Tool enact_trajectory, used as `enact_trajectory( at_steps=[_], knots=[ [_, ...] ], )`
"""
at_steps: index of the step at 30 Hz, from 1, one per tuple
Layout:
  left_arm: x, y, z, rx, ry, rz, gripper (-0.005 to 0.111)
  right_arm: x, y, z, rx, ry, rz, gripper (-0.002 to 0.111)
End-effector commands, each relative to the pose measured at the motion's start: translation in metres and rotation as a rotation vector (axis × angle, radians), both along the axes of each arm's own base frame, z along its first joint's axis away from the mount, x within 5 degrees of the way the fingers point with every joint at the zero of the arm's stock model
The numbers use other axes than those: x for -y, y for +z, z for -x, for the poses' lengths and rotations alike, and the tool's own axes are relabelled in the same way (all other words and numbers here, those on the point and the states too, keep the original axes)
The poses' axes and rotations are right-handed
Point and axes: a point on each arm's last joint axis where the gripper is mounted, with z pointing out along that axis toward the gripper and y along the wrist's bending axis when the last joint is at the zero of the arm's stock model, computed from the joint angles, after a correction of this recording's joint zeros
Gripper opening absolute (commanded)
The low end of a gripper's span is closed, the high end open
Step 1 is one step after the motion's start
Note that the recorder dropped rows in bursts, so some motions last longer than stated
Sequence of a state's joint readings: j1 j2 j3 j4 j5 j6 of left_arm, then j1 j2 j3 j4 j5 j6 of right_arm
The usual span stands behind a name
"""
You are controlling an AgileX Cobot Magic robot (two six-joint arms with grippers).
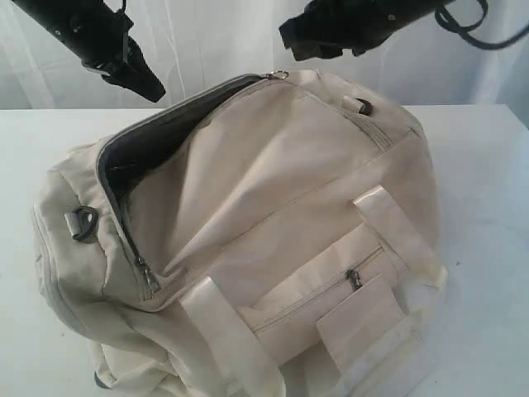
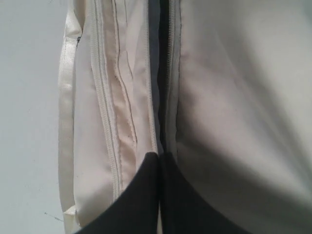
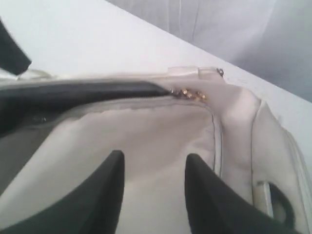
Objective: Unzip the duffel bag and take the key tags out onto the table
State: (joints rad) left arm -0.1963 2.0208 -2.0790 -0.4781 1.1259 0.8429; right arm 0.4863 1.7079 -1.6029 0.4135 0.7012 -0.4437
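Note:
The cream duffel bag (image 1: pixel 273 190) lies on the white table (image 1: pixel 488 207), its main zip parted along the upper left so the dark grey lining (image 1: pixel 136 145) shows. A zip slider (image 1: pixel 147 279) sits at the near end of the gap. The key tags are hidden. My left gripper (image 1: pixel 155 91) hangs shut above the bag's far left; its fingertips meet over the zip seam (image 2: pixel 159 155). My right gripper (image 1: pixel 289 43) hovers above the bag's far top edge, open and empty (image 3: pixel 155 158), short of the zip's gold end (image 3: pixel 187 93).
A black strap ring (image 1: pixel 83 222) sits on the bag's left end, another fitting (image 1: pixel 360 104) at the top right. The small front pocket's zip pull (image 1: pixel 354 279) faces the near side, between wide cream strap handles (image 1: pixel 397 231). A white curtain hangs behind.

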Motion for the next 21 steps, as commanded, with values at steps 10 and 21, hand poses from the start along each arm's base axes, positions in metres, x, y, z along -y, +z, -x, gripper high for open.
enact_trajectory(
  at_steps=[10, 21],
  knots=[
    [0.0, -0.008, -0.008, 0.043, -0.063, 0.013, 0.054, -0.014, -0.026, -0.084, 0.305, 0.325, 0.214, 0.046],
    [0.012, -0.029, -0.02, -0.004, -0.057, 0.12, 0.063, -0.021, -0.056, -0.094, 0.373, 0.453, 0.33, 0.046]
  ],
)
